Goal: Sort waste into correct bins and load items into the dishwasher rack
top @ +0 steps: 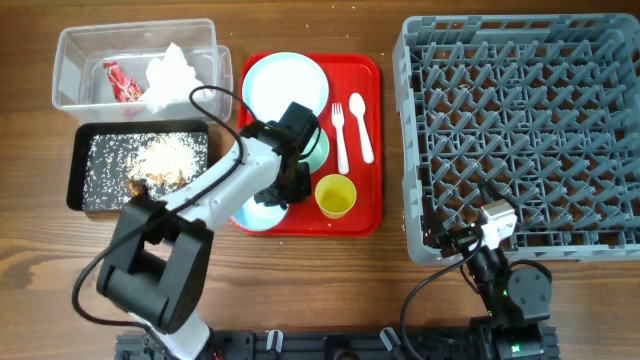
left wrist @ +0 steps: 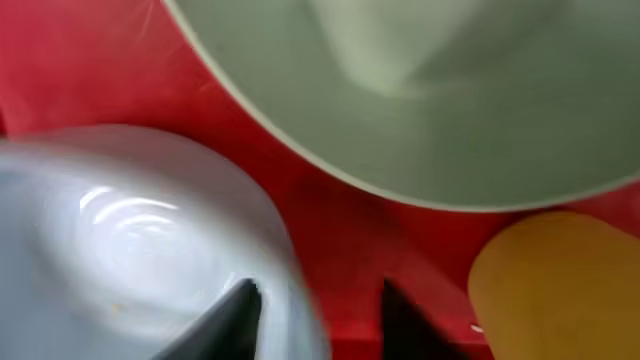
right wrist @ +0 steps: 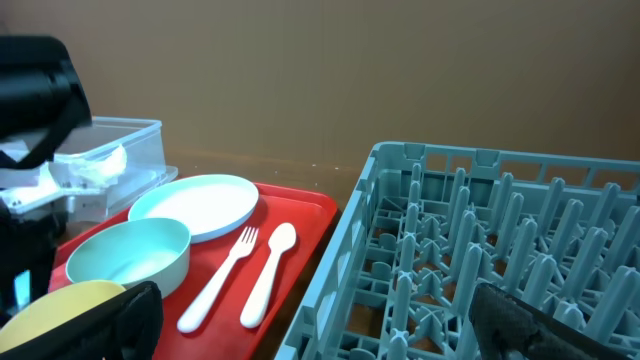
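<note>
My left gripper [top: 285, 185] is open on the red tray, its fingers [left wrist: 318, 300] either side of the rim of a pale blue bowl [left wrist: 120, 230], which also shows in the overhead view [top: 258, 213]. A second blue-green bowl [top: 319, 150] [left wrist: 420, 90] and the yellow cup [top: 335, 195] [left wrist: 550, 280] are beside it. The round plate [top: 285, 85], fork [top: 340, 135] and spoon [top: 361, 125] lie on the tray. The clear tub [top: 70, 60] holds the napkin [top: 170, 75] and red wrapper [top: 122, 82]. The black tray [top: 80, 160] holds food scraps [top: 165, 160]. My right gripper [top: 455, 238] [right wrist: 310, 300] is open and empty by the near left corner of the grey rack [top: 520, 130] [right wrist: 480, 250].
The flat red serving tray [top: 370, 80] lies between the bins and the rack. My left arm crosses over the black tray's near right corner. The right wrist view also shows the plate [right wrist: 195, 205], a bowl [right wrist: 130, 255], the fork [right wrist: 220, 275] and spoon [right wrist: 265, 275].
</note>
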Controlling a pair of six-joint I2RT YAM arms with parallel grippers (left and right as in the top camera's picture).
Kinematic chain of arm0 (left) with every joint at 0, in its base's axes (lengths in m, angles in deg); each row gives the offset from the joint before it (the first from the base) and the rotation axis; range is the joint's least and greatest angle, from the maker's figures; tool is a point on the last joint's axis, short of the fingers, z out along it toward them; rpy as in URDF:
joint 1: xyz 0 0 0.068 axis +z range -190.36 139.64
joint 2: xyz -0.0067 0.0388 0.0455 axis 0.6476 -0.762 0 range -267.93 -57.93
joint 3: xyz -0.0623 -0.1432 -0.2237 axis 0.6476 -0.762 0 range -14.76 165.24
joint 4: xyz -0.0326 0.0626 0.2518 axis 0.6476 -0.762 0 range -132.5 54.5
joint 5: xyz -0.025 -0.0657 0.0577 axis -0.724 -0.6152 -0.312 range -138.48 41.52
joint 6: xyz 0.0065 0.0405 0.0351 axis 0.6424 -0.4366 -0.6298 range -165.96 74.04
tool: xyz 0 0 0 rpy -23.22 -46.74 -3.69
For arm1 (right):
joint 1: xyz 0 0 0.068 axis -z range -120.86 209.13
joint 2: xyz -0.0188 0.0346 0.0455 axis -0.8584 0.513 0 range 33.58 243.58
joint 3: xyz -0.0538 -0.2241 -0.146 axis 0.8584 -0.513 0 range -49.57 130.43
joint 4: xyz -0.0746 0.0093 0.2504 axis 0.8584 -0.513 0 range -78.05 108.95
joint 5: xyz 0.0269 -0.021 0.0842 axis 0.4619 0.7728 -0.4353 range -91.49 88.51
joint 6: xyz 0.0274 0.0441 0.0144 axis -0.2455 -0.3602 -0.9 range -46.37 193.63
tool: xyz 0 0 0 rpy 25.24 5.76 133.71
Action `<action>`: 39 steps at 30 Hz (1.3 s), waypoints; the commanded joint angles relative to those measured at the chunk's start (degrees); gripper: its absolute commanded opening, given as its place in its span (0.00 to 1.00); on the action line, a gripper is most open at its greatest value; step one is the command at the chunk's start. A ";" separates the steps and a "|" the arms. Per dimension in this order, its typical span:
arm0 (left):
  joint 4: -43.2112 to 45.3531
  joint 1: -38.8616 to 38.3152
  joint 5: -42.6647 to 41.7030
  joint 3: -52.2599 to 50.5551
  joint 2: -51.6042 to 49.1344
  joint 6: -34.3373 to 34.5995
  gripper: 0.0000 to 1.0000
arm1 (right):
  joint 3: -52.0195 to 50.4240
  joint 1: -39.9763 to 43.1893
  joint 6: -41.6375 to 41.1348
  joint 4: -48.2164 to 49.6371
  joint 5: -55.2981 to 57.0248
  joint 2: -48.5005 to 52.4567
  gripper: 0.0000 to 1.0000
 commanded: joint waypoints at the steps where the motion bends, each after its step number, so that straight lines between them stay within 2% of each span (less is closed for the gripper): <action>1: 0.15 0.02 0.92 -0.48 -0.68 0.39 0.57 | -0.07 0.17 0.66 0.17 0.31 -0.31 1.00; 3: 0.39 0.04 0.92 -0.48 -0.68 0.42 0.64 | -0.07 0.17 0.66 0.17 0.31 -0.31 1.00; 6: 1.51 0.02 0.92 -0.48 -0.68 0.42 0.81 | -0.07 0.17 0.63 0.17 0.31 -0.31 1.00; 7: 2.19 0.02 0.92 -0.48 -0.68 0.42 0.82 | -0.07 0.17 0.66 0.17 0.31 -0.31 1.00; 14: 3.85 0.09 0.50 -0.35 1.36 0.39 0.80 | -0.07 0.17 0.66 0.17 0.33 -0.31 1.00; 19: 4.00 0.02 -0.07 -0.31 10.56 0.28 0.77 | -0.07 0.17 0.66 0.17 0.31 -0.31 1.00; 21: 5.70 -0.20 -5.44 -0.31 15.37 -3.61 0.75 | -0.04 0.17 0.66 0.17 0.31 -0.31 1.00; 23: 7.10 -1.84 -7.43 -0.31 18.53 -6.43 0.75 | -0.07 0.17 0.66 0.17 0.33 -0.31 1.00; 27: 5.42 -7.50 -7.48 -0.42 14.32 -9.70 0.73 | -0.07 0.17 0.66 0.17 0.31 -0.31 1.00; 31: 5.57 -9.18 -5.55 -0.42 8.46 -10.86 0.64 | -0.04 0.17 0.70 1.01 0.33 -0.31 1.00; 34: 6.19 -8.90 -2.56 -0.42 5.73 -10.84 0.63 | -0.07 0.17 0.52 0.74 -0.22 -0.31 1.00; 36: 7.04 -8.92 -2.58 -0.42 4.42 -10.82 0.54 | -0.04 0.17 0.52 0.70 -0.17 -0.31 1.00; 38: 8.41 -8.92 -3.45 -0.42 2.62 -10.58 0.38 | -0.07 0.17 0.52 0.72 -0.15 -0.31 1.00; 39: 8.96 -8.92 -3.43 -0.44 1.92 -8.35 0.16 | -0.04 0.17 0.13 0.74 -0.22 -0.31 1.00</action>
